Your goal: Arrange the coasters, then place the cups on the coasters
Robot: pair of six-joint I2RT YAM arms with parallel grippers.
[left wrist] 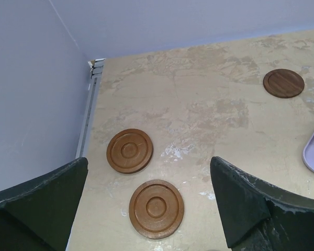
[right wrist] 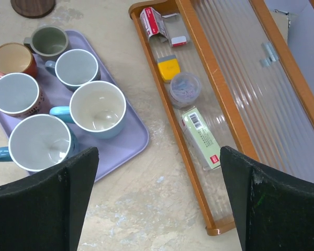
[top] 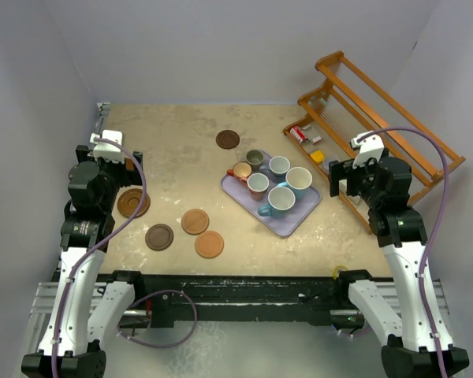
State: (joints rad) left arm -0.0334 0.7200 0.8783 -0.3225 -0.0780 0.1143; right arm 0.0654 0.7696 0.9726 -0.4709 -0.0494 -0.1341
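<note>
Both arms are hovering with nothing in hand. The left gripper [left wrist: 149,163] has its jaws spread wide over the mottled beige tabletop [left wrist: 209,104]. Two orange-brown round wooden coasters [left wrist: 130,151] sit right below it near the left wall, close together but not touching. A dark brown round coaster [top: 228,139] lies on its own further back, near the tray's far corner. Three more flat discs are out front in a loose cluster: a second dark brown coaster [top: 159,236] and two more orange-brown coasters [top: 195,221] just beside each other.

The right gripper [right wrist: 159,151] is wide open and empty too. It hangs between the lavender rounded-rectangle tray [right wrist: 131,141] and a long orange wooden rack [right wrist: 212,68] with small odds and ends in its trough. All six mugs are bunched upright on that tray:
- two larger light blue mugs [right wrist: 97,109] at the near end
- a pinkish-red mug [right wrist: 15,94]
- a grey-blue mug [right wrist: 76,68]
- a small orange mug [right wrist: 11,57]
- a small grey-olive mug [right wrist: 48,41] at the far end

No mug is on a coaster yet.
</note>
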